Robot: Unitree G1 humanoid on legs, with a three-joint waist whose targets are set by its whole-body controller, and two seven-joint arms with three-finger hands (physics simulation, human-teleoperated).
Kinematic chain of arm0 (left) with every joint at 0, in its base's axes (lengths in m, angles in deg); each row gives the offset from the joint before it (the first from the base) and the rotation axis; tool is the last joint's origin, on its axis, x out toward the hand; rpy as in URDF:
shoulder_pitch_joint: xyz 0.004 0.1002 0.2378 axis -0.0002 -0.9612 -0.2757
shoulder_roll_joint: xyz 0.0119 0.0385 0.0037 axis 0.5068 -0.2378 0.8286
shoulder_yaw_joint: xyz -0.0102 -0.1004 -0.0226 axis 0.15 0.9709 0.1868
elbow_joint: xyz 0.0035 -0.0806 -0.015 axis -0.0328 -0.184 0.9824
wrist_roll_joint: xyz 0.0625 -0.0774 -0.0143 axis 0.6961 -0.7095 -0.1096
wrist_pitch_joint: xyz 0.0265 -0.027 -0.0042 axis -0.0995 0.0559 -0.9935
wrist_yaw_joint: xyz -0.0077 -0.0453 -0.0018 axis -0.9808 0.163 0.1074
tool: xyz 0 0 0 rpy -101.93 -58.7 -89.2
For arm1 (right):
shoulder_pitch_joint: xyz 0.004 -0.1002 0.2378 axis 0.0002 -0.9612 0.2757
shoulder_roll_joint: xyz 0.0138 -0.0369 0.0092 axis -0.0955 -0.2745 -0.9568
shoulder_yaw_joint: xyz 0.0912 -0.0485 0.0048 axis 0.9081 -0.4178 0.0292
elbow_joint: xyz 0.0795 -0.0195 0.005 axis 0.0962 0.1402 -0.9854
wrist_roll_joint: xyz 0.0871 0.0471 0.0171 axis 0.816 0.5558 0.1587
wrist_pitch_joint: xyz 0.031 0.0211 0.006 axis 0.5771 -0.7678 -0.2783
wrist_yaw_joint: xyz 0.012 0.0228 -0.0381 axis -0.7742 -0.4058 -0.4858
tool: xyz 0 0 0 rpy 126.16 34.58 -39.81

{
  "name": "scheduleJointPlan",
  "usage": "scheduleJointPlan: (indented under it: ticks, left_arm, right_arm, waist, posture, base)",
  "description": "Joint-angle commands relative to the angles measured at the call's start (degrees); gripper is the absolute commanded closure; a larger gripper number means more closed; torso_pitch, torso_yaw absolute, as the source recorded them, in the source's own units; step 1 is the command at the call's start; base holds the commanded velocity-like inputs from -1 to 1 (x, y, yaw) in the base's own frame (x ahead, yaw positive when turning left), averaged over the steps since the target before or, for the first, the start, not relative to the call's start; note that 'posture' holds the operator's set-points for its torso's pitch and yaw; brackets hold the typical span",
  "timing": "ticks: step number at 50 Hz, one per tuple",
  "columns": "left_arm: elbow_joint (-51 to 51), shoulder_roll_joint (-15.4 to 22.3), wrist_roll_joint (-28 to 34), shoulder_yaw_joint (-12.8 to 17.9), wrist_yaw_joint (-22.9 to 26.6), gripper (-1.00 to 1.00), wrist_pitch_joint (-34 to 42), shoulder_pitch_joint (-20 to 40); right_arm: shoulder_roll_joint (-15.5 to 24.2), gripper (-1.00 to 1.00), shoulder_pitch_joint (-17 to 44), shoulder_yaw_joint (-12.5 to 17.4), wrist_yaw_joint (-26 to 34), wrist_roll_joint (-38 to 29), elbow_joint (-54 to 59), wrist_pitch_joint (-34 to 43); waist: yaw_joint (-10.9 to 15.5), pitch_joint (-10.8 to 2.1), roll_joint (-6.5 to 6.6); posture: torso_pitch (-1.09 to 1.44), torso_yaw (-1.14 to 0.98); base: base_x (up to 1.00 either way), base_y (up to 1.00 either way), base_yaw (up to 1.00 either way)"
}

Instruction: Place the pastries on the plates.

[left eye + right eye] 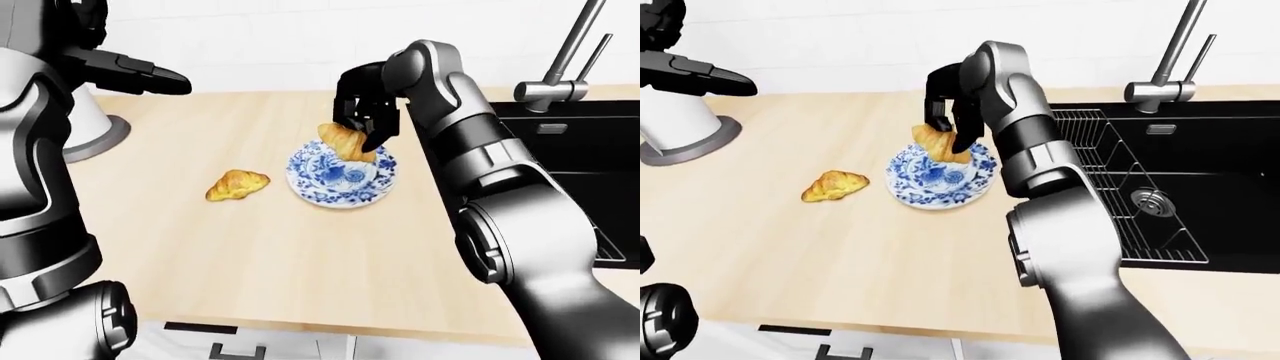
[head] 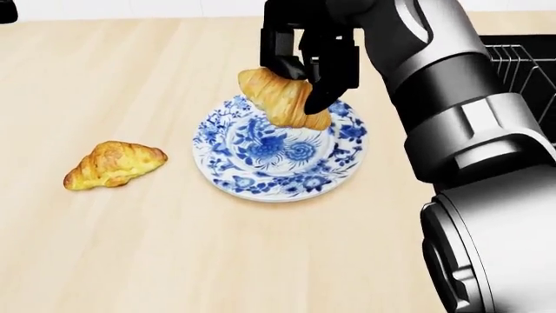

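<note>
1. Head view: the right hand (image 2: 304, 62) reaches in from the top right, its black fingers (image 2: 334, 72) closed around a croissant (image 2: 279, 98). The croissant hangs tilted over the upper part of a blue-and-white plate (image 2: 261, 176), with its lower end just at or touching the plate; which of the two I cannot tell. A second croissant (image 2: 113, 164) lies flat on the wooden bench (image 2: 174, 261), left of the plate and apart from it. A black wire rack (image 2: 526, 65) shows at the right edge.

2. Left-eye view: the left hand (image 1: 140, 75) hovers at the upper left, well apart from both croissants, its dark fingers stretched out straight and holding nothing. Under it stands a white object on a round grey base (image 1: 95, 127), only partly in view. The right arm (image 1: 500, 172) comes in from the bottom right and bends toward the plate. Beyond it are a metal tap (image 1: 560, 67) and a black sink (image 1: 590, 180) set into the bench.

3. Right-eye view: the sink's round drain (image 1: 1150, 199) shows, with the wire rack lying in the sink's left part. The plate sits near the middle of the bench, with the loose croissant at its left.
</note>
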Motion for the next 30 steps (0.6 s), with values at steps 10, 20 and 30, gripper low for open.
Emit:
scheduleJointPlan:
  ticks: [10,20,30]
  left_arm:
    - [1.7,0.9,0.3,0.9,-0.3,-1.00,-1.3,1.6]
    - [0.5,0.9,0.4,0.6,-0.3,-1.00,-1.8,2.6]
    - [1.0,0.9,0.4,0.9,-0.2,-1.00,-1.6,2.2]
  right_arm:
    - [0.3,0.63,0.1,0.4,3.7,0.6,-6.0,0.6]
    - [0.4,0.40,0.2,0.4,4.3,0.1,-5.6,0.7]
    - [0.5,-0.95,1.2,0.7,4.5,0.0,-5.2,1.7]
  waist:
    - [-0.1,-1.61,0.22]
    - [-0.2,-1.66,0.28]
    - [-0.3,-1.60,0.34]
  posture:
    - [-0.12,0.00]
    - [-0.12,0.00]
    - [-0.12,0.00]
  base:
    - [0.00,0.00,0.00]
    - [0.00,0.00,0.00]
    - [0.00,0.00,0.00]
